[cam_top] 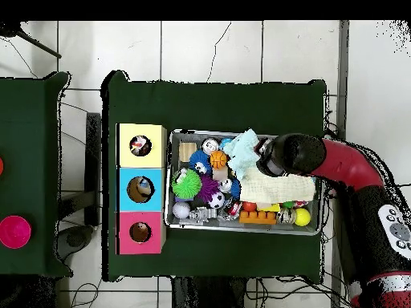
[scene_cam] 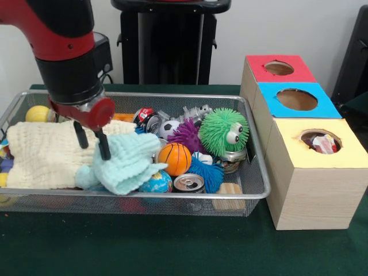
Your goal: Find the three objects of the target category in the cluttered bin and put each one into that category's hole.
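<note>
The wire basket [scene_cam: 253, 198] sits on the green table [scene_cam: 172, 247], packed with clutter. On its left side lies a cream waffle cloth [scene_cam: 46, 152] with a pale mint cloth [scene_cam: 126, 164] bunched against its right edge. Right of these are an orange basketball toy [scene_cam: 174, 158], a small soccer ball [scene_cam: 168, 127], a purple spiky ball [scene_cam: 187, 135], a green fuzzy ball with googly eyes [scene_cam: 224, 131], a blue spiky ball [scene_cam: 207, 172], a globe ball [scene_cam: 156, 183], a can [scene_cam: 188, 183] lying end-on and a wooden block [scene_cam: 228, 198]. A yellow ball [scene_cam: 39, 114] sits in the far left corner.

Beside the basket stand 3 boxes in a row: red-topped [scene_cam: 261, 72], blue-topped [scene_cam: 276, 106] and yellow-topped [scene_cam: 287, 155]. Inside the yellow box's hole [scene_cam: 320, 141] something white with red and dark marks shows, possibly a polka-dot cloth. No such cloth is clearly visible in the basket.

The gripper [scene_cam: 92, 141] hangs over the boundary of the 2 cloths, its 2 black fingers [scene_cam: 103, 146] fully open and holding nothing, the tips at the mint cloth's upper edge.
</note>
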Controlling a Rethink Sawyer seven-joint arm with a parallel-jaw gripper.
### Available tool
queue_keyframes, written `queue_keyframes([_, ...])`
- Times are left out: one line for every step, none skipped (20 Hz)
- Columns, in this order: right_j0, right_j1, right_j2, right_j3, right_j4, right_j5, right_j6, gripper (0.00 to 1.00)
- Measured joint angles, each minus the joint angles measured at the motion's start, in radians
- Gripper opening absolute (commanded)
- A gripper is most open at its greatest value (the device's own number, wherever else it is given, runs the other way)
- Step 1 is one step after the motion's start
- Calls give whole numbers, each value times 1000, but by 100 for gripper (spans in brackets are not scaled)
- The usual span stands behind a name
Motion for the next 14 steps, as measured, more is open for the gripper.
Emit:
queue_keyframes([-8, -4, 1, 6, -6, 0, 0, 100])
queue_keyframes([-17, -7, 2, 10, -12, 0, 0, 100])
queue_keyframes([-27, -8, 5, 10, -20, 0, -2, 100])
queue_keyframes([-38, -7, 8, 8, -27, 0, -4, 100])
queue_keyframes([-54, -3, 12, -1, -42, 0, -13, 100])
queue_keyframes([-64, 3, 17, -9, -52, 0, -22, 100])
queue_keyframes([-72, 9, 20, -17, -59, 1, -31, 100])
queue_keyframes([-81, 18, 25, -30, -68, 1, -45, 100])
queue_keyframes([-96, 38, 35, -56, -82, 1, -72, 100])
queue_keyframes([-104, 53, 40, -73, -90, 1, -92, 100])
queue_keyframes([-111, 70, 44, -92, -97, 2, -115, 100])
queue_keyframes([-118, 87, 48, -111, -105, 2, -138, 100])
queue_keyframes([-123, 102, 51, -127, -110, 1, -157, 100])
queue_keyframes([-129, 122, 55, -146, -116, 1, -181, 100])
